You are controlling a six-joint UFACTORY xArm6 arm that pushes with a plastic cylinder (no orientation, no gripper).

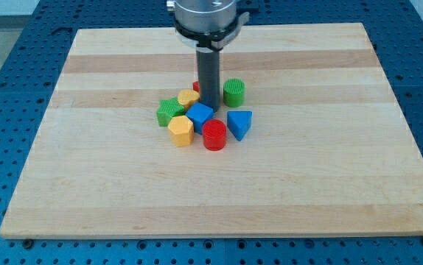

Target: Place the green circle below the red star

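**Rod tip down in the middle of the block cluster**

You see my tip [210, 107] planted at the heart of a tight huddle of blocks on the pale wooden counter [86, 177]. There is no claw on this arm, only the straight dark rod, so nothing can be said of a claw being spread or pressed together.

Taking the tip as the clock's centre, the green circle, a ribbed plastic cylinder [233, 92], stands at about two o'clock, just beside the rod and apart from the other blocks by a narrow gap. The red star [196, 86] shows only as a sliver at about eleven o'clock, mostly hidden behind the rod, so you cannot make out its shape from here. So the green circle sits to the view's right of the red sliver, at roughly the same height in the view, not under it.

The yellow block with a rounded top [188, 97] lies at nine to ten o'clock, touching the rod's left side. The green star-like block [170, 112] sits farther out at nine o'clock. The blue cube [200, 115] is just under the tip at seven o'clock. The yellow hexagonal block [180, 130] lies at seven to eight o'clock, the red cylinder [214, 135] at six o'clock, and the blue triangular block [239, 124] at four o'clock.
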